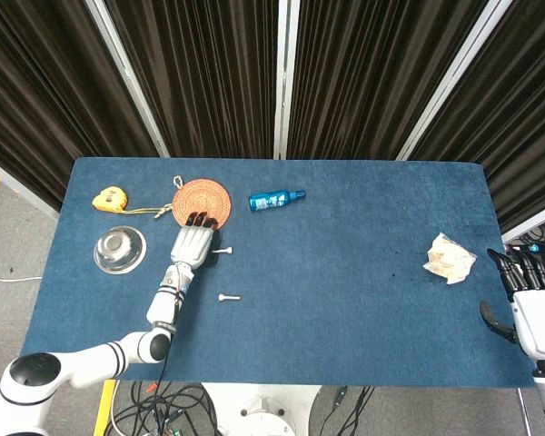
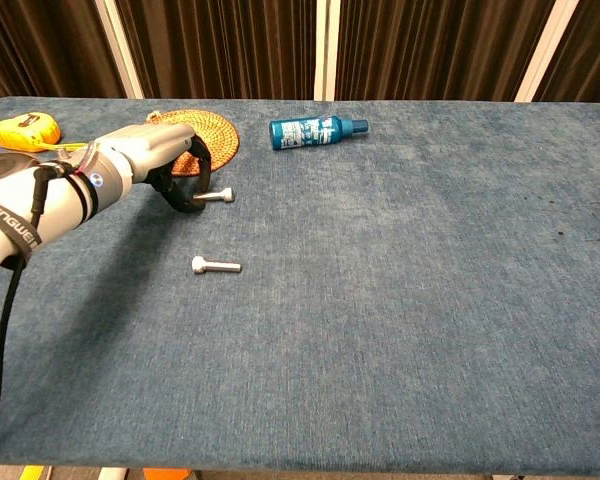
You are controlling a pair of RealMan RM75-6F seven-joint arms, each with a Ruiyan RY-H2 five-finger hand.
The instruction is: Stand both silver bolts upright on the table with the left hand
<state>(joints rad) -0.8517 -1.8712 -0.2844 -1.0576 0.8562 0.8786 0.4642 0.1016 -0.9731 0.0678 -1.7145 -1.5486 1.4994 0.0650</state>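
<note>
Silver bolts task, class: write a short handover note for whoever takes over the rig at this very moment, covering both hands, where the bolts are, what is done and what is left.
Left hand: fingers curled down over one end of the far bolt, next to the woven coaster; a firm grip cannot be confirmed.
Right hand: idle at the table's right edge, fingers apart, holding nothing.
Far bolt: lying on its side, partly under the left hand.
Near bolt: lying on its side on the cloth, apart from the hand.
Done: nothing stands upright yet.
Left: grasp and stand the far bolt, then the near bolt, left hand only.
</note>
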